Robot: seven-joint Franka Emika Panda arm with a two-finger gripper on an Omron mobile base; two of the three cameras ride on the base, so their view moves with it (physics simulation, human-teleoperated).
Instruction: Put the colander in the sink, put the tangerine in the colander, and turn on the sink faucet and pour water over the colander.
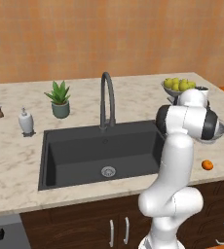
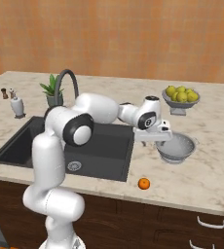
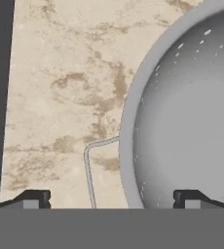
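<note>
Silvery perforated metal, the colander (image 2: 176, 147) sits on the marble bench (image 2: 216, 165) right of the sink (image 2: 109, 155), clear of the basin's edge. The jaws (image 3: 112, 197) hang spread wide over the colander's near rim, one fingertip (image 3: 35, 198) above bare bench, the other above the bowl, gripping nothing. The tangerine (image 2: 143, 183) lies well apart from the colander, near the front edge. In the left base view the arm hides most of the colander.

Under the wide-open pincer (image 3: 112, 199), the colander (image 3: 182, 121) rim and handle (image 3: 92, 165) sit between the fingers; bare counter (image 3: 55, 87) lies beside.
</note>
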